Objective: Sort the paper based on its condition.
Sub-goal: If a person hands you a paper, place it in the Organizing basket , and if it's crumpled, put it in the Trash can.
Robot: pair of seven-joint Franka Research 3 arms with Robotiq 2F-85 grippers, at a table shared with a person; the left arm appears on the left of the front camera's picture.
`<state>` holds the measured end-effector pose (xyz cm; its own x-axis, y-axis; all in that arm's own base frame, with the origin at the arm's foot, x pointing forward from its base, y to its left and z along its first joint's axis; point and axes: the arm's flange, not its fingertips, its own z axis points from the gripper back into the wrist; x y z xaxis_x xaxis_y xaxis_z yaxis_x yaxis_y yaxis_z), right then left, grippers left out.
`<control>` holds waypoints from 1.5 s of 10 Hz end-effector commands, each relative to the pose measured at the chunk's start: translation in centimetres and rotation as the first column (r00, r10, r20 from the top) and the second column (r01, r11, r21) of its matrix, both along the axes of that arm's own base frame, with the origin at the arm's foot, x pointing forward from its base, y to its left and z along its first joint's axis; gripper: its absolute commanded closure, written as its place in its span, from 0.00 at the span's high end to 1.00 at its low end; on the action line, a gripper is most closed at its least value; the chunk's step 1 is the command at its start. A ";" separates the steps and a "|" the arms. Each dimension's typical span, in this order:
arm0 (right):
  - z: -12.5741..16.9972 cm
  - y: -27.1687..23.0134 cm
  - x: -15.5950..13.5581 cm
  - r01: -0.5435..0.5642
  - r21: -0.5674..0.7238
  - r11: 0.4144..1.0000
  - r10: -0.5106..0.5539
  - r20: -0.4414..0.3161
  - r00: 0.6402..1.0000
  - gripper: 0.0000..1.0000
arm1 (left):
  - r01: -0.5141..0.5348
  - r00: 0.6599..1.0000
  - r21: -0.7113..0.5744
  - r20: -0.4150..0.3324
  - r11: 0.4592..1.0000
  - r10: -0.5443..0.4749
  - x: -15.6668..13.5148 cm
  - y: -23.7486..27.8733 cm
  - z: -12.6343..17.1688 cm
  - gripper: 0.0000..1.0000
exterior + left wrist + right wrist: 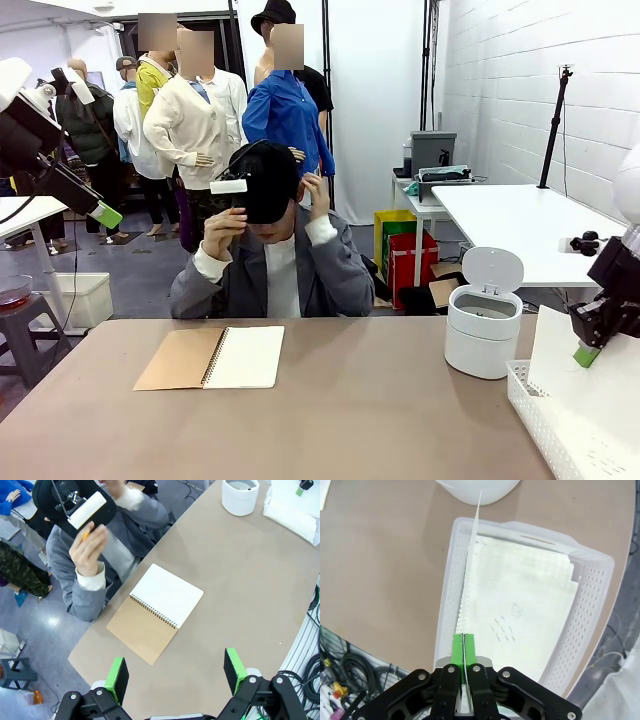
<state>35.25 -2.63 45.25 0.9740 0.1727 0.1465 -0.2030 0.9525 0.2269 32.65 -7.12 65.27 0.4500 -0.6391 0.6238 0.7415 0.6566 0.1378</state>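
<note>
Right wrist view: right gripper [464,650] pinches paper sheet [468,595] edge-on above basket [447,605].

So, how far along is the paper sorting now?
Done: smooth white sheets already lie in the white plastic mesh basket. In hand: the right gripper pinches another smooth sheet above it. Remaining: releasing it; the left gripper hangs open, idle.

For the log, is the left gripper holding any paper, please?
No, the left gripper stands open with nothing between its green pads.
</note>
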 end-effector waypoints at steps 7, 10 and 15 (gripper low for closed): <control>-5.6 0.8 -5.2 0.056 0.009 0.998 -0.055 -0.104 0.993 0.37 | -0.001 1.000 -0.005 0.000 1.000 0.001 0.0 0.1 0.0 1.00; -5.5 0.7 -5.3 0.041 -0.004 0.999 -0.042 -0.115 0.992 0.94 | -0.001 1.000 -0.005 0.000 1.000 0.001 0.0 0.1 0.0 1.00; -3.4 -0.2 -4.3 -0.008 -0.151 0.989 -0.003 -0.069 0.998 1.00 | -0.001 1.000 -0.005 0.000 1.000 0.001 0.0 0.1 0.0 1.00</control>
<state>34.57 -3.31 44.18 0.9816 0.1861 0.0425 -0.1905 0.9690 0.1576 32.65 -7.12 65.27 0.4501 -0.6391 0.6237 0.7415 0.6566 0.1377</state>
